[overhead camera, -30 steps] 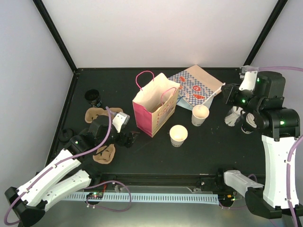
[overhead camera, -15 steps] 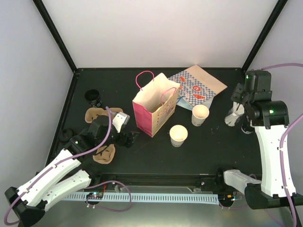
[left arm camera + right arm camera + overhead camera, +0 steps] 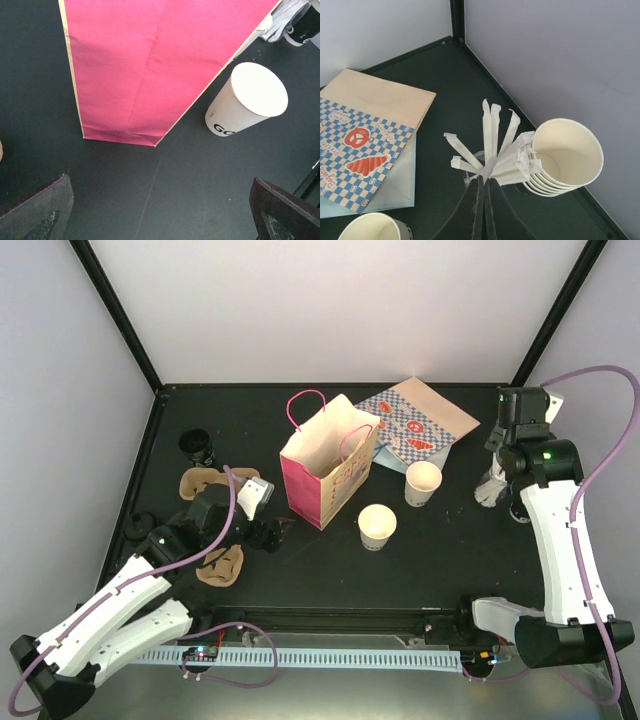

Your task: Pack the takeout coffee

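You are at an early step. The takeout coffee cup stands upright on the desk, just right of the pink bag and toward its near corner. It is outside the bag, and neither tool is touching it. A second, similar paper cup stands a little farther back and to the right, so check which cup you mean before you reach. I take the nearer one, with dark print on its side, to be the coffee. Your left tool hangs low on the left side of the bag with its fingers spread wide apart and nothing between them. It looks across the bag's pink face toward the cup. Your right tool has its fingers pressed together on nothing. It is poised over the bundle of paper-wrapped straws at the far right of the desk, beside the stack of nested cups and not far from the checked paper bags. The bag stands upright with its mouth open, so packing can begin. The next move most likely calls for the right tool to part its fingers before it can take anything. If you go for the cup instead, grip it around the side wall, keep it upright, and lower it through the bag's mouth without catching the handles.
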Robot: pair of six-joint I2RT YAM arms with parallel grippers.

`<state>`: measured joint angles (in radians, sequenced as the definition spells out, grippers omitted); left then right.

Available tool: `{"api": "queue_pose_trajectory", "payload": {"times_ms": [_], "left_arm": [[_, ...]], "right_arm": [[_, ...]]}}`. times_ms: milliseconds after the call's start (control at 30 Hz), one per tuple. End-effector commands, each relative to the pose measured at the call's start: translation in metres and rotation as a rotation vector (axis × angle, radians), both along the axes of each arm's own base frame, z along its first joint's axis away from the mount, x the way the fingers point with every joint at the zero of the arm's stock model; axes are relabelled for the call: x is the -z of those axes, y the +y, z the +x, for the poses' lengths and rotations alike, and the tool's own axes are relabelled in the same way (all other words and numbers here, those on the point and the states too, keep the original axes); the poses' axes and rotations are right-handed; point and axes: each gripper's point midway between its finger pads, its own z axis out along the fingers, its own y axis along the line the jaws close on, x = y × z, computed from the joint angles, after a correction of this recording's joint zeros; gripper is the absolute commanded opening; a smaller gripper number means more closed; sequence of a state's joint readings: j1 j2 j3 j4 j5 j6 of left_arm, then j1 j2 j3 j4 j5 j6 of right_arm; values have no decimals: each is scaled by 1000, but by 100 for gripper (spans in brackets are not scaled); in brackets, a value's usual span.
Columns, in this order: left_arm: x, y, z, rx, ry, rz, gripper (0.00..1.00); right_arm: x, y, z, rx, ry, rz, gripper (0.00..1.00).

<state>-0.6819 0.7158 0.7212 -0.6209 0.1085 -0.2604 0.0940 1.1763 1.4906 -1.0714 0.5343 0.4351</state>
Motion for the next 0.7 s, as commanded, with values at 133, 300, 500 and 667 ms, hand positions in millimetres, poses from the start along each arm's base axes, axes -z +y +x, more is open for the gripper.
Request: {"api": "queue_pose_trajectory", "payload": {"times_ms": [133, 300, 500, 667], "left_arm": [[-1, 2, 3, -5, -13, 16, 99], [0, 1, 3, -4, -10, 16, 99], [1, 1, 3, -5, -4, 19, 99], [5, 1, 6, -12, 8, 30, 99]], "right_arm": [[25, -8, 5, 86, 8, 18, 3], [42, -11, 3, 123, 41, 23, 17], [31, -3, 1, 67, 30, 47, 71], [28, 34, 3, -168, 67, 130, 79]]}}
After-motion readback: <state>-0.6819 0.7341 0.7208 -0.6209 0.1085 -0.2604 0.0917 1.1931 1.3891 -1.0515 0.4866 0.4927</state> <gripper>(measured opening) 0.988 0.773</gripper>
